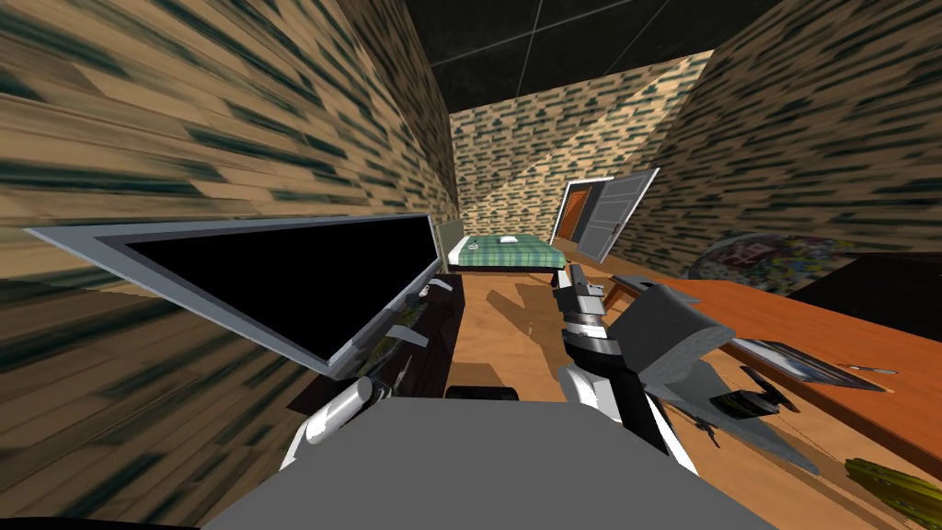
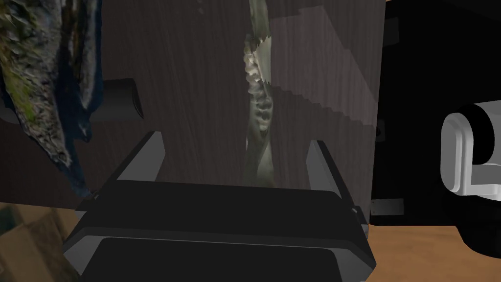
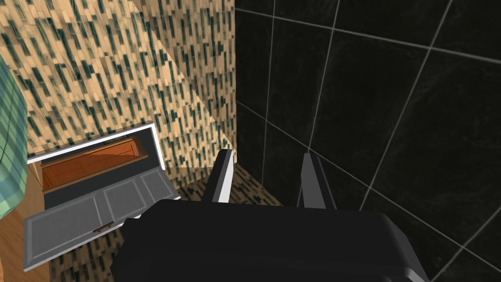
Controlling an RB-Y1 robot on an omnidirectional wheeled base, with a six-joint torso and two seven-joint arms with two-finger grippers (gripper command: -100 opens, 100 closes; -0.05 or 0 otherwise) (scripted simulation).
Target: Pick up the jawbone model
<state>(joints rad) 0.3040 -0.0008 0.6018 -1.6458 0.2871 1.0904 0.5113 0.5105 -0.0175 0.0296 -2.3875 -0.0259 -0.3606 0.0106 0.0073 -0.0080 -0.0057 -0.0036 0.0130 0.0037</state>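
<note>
Big black-screened television (image 1: 276,276) above a dark wood-grain stand (image 2: 195,73). On that stand, a pale, toothed jawbone model (image 2: 259,107) – framed by the left gripper (image 2: 235,139), fingers spread wide, touching neither. Right gripper (image 3: 266,154) raised mid-room – parted narrowly, empty.

The dark brown wood-grain surface (image 2: 186,73) carries a pale greenish-grey toothed jawbone model (image 2: 259,107) lying lengthwise, and a rough mottled grey-green lump (image 2: 44,88) well apart from it.
</note>
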